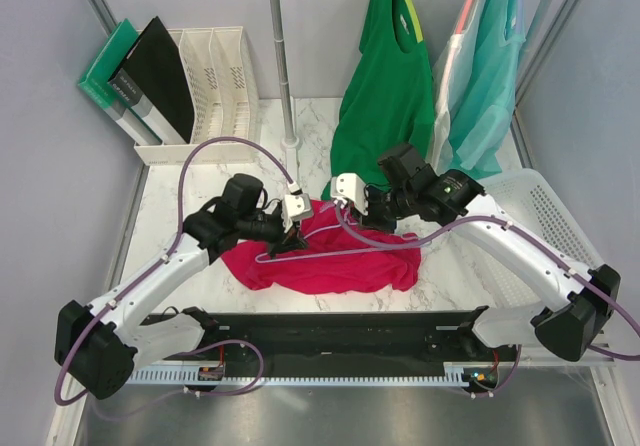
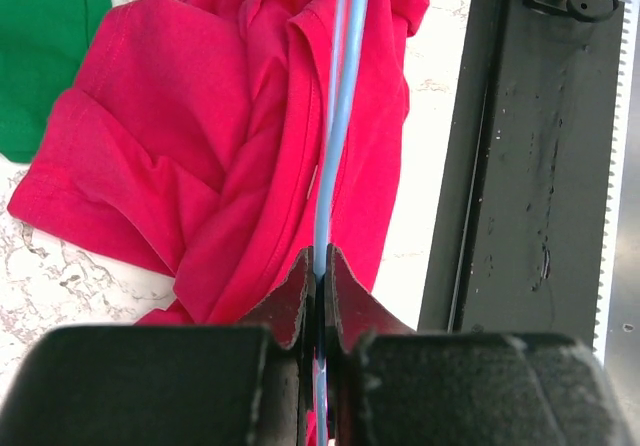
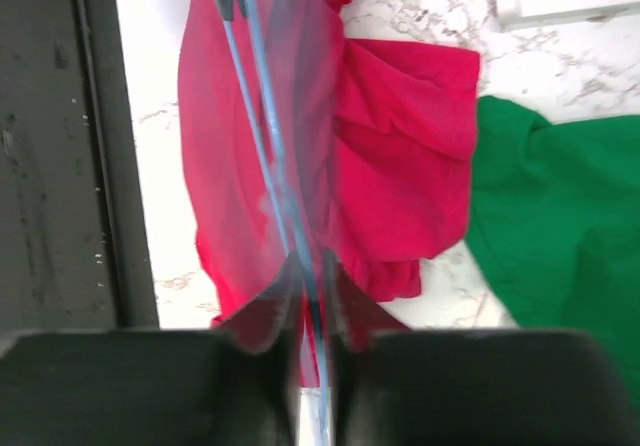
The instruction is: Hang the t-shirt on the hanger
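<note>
1. L gripper (image 2: 318,266): clamped tight on hanger (image 2: 335,116) wire.
2. R gripper (image 3: 305,266): also pinching hanger wire, facing L.
3. Hanger runs over t-shirt (image 2: 180,136), betw. both grippers.
4. T-shirt crumpled on table (image 1: 440,266), centre, just beyond black rail (image 1: 340,331).
5. Green shirt (image 1: 385,96) hangs at back, hem near t-shirt.
6. Teal shirt (image 1: 495,76) on rack (image 1: 283,56), far R.

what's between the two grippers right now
The blue wire hanger spans that gap, with the crimson t-shirt bunched under it; the right wrist view shows it.
</note>
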Controlling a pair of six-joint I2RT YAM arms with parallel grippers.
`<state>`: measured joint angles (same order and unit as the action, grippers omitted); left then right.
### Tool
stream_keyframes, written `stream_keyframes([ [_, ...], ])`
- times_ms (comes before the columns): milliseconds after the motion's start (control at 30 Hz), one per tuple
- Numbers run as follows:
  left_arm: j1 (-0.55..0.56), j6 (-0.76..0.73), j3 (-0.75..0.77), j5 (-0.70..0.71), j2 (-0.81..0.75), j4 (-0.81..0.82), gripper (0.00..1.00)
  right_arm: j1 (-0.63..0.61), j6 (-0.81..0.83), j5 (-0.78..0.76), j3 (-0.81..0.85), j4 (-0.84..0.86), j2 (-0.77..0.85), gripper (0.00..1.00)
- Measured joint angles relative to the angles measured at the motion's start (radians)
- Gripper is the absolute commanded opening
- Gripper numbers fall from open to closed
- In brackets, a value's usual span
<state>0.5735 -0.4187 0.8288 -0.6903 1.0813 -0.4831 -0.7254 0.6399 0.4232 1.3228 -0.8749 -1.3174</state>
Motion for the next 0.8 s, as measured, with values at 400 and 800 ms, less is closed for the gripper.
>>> stream_keyframes([
  [400,-0.122,0.006,0.0,0.003,-0.052,-0.008,0.81,0.187,0.136,-0.007,-0.008,-0.129,-0.039,0.0],
  [800,-0.191,-0.035,-0.04,-0.001,-0.103,-0.037,0.86,0.214,0.288,-0.011,-0.008,-0.29,-0.113,0.0],
])
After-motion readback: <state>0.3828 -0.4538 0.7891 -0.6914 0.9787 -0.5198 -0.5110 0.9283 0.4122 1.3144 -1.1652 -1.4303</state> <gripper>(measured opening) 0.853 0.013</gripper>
